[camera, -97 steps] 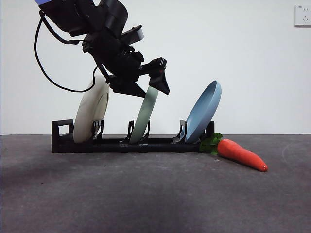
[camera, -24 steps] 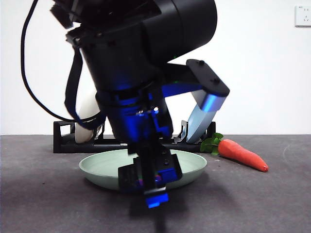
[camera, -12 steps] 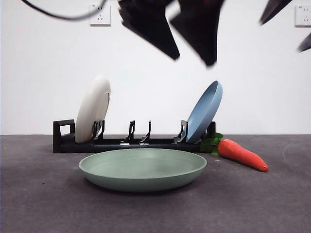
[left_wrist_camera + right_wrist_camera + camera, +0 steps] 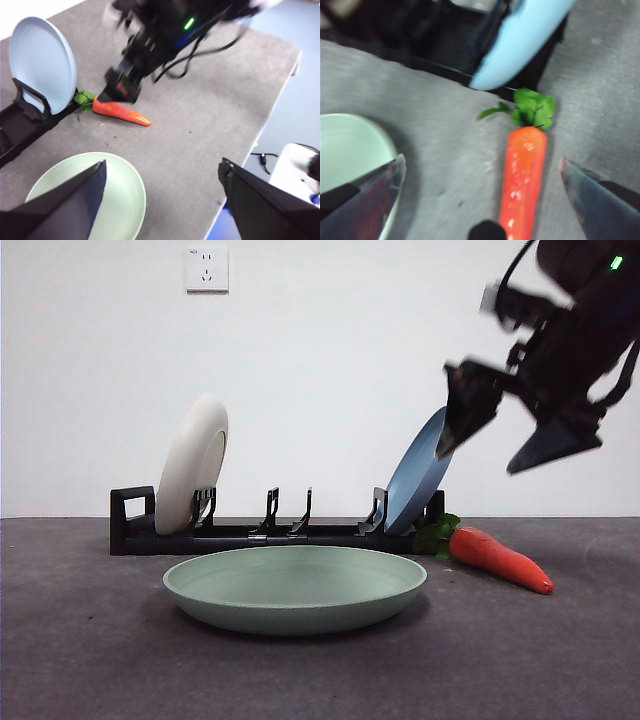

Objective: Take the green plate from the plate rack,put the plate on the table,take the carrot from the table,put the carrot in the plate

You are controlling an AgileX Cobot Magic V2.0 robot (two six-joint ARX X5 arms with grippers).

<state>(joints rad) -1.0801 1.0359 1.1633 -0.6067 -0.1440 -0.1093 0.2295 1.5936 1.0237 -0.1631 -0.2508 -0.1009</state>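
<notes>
Once my left gripper had let go and pulled up out of the front view, the green plate lay flat on the table just in front of the plate rack, its middle slot now bare. I judged the first half of the task done. My right gripper had swung in above the carrot, jaws spread wide, nothing between them; the left's jaws were also parted and empty. The carrot had not moved: it lay beside the rack's end, near the blue plate, leaves toward the rack, well clear of the green plate's rim.

I read the plate as matte, shallow, with a smooth raised rim. The carrot looked glossy and tapered, probably hard plastic and round enough to roll, so I wanted the jaws across its thick part. The table was dull, mottled grey.
</notes>
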